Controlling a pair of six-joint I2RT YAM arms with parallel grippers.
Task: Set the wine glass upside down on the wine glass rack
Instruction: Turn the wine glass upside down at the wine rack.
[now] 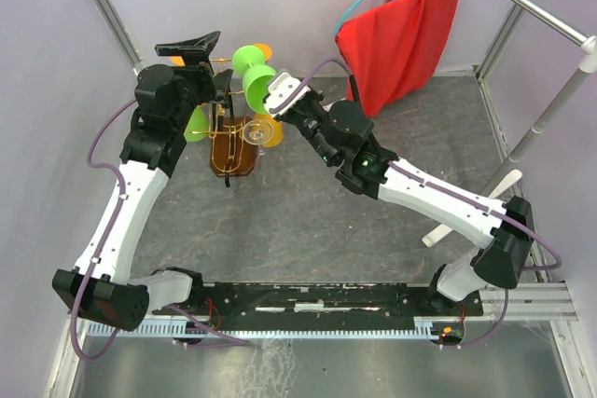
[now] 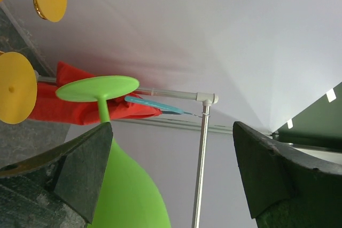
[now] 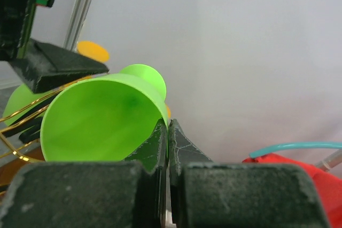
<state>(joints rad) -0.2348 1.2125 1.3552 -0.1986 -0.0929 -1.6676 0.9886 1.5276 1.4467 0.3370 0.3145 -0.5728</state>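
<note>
Dark grey table (image 1: 308, 221). Wine glass rack (image 1: 235, 151) stood on its brown wooden base at back left. White tube (image 1: 431, 236) lay near right edge, well apart from it. Black plate (image 1: 326, 297) ran along near edge.

Arms: left arm (image 1: 119, 216) and right arm (image 1: 438, 198), each with white shells and bulky black joint housings.
Cables: a purple cable (image 1: 90, 154) loops along each arm.
Claws: left claw (image 2: 171, 158) and right claw (image 3: 168, 140), both matte black with rough-grained, wedge-shaped fingers.
Base: black mounting plate (image 1: 326, 295) dotted with holes.
</note>
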